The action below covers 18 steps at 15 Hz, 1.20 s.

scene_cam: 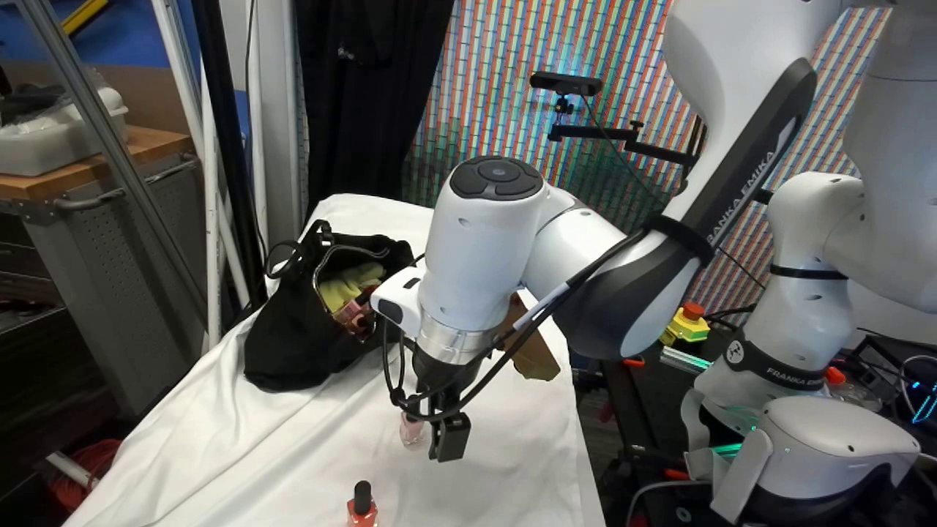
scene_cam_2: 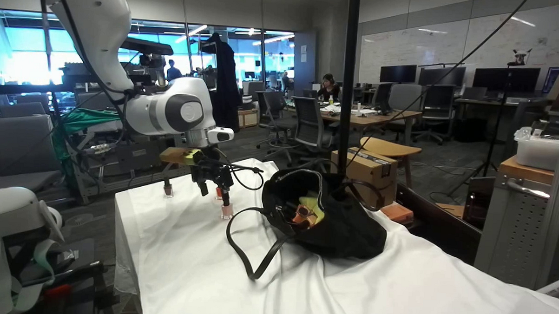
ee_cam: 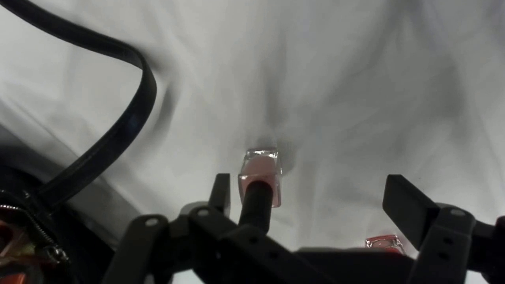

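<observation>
The claw (ee_cam: 309,201), spread wide, mostly hides a red bottle (ee_cam: 383,241) in wrist view, pointing down inside table (scene_cam: 520,487) edges near a pink bottle (ee_cam: 259,169).

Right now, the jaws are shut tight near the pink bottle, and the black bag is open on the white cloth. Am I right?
Not quite: the wrist view shows the jaws wide open, not shut. The pink bottle near them and the open black bag on the white cloth are right.
</observation>
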Tool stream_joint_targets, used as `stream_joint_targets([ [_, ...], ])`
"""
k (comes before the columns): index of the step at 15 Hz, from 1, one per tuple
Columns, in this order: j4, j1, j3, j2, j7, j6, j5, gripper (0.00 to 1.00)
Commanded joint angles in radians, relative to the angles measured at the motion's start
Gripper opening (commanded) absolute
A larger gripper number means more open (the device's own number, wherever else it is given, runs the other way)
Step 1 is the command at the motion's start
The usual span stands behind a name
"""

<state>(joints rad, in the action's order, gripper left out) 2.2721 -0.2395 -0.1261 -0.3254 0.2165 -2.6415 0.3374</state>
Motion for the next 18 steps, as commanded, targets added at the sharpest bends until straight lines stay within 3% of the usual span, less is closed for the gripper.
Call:
stream_joint_targets([
  [1, -0.05, -0.011, 0.023, -0.034, -0.043, -0.006, -0.002, 1.0],
  [10, -0.072, 0.014, 0.011, -0.067, -0.204, 0.01, -0.028, 1.0],
  [18, -0.088, 0.018, 0.018, -0.097, -0.272, 0.01, -0.017, 1.0],
])
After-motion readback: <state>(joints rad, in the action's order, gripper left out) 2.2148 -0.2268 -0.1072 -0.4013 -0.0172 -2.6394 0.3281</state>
